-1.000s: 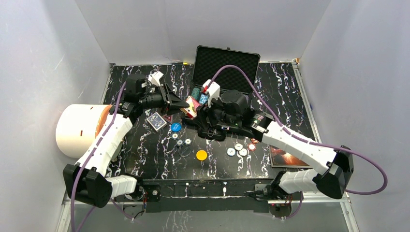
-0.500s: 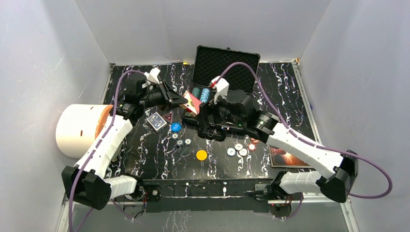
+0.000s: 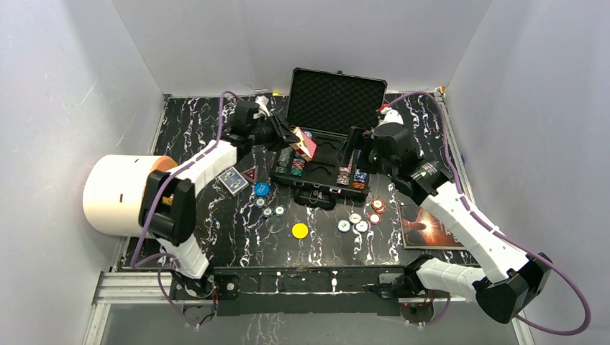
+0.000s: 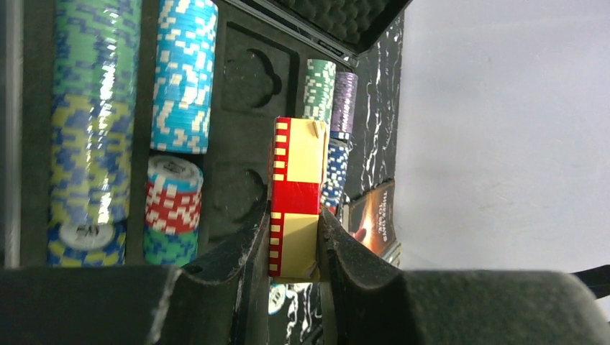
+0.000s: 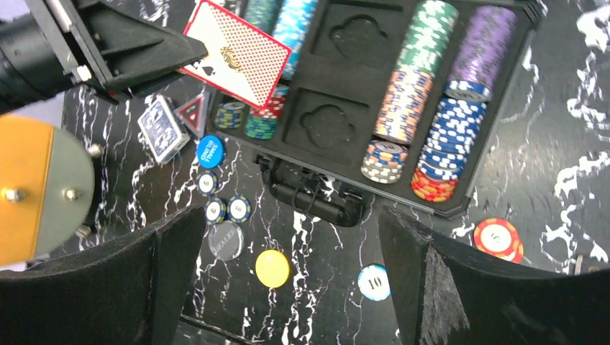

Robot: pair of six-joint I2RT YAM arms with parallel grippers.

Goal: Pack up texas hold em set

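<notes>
The black case (image 3: 335, 93) lies open at the back, foam lid up, with stacks of multicoloured chips (image 5: 431, 57) in its tray. My left gripper (image 3: 296, 138) is shut on the red card deck (image 3: 307, 144) and holds it on edge above the tray's empty card slots (image 4: 244, 129); the deck (image 4: 296, 180) sits between my fingers. My right gripper (image 5: 288, 237) is open and empty, raised over the case's front right (image 3: 354, 154). The blue deck (image 3: 232, 180), the yellow disc (image 3: 300, 231) and several loose chips (image 3: 357, 221) lie on the table.
The big white cylinder (image 3: 119, 194) lies at the left edge. The dark book (image 3: 424, 228) lies at the right front. A clear dealer button (image 5: 226, 239) and a blue small-blind chip (image 3: 262, 189) lie to the left of the case's handle (image 5: 316, 201).
My left arm has carried the red deck back and to the right, over the case's tray. My right arm has drawn back to the right, still over the case's right side.
</notes>
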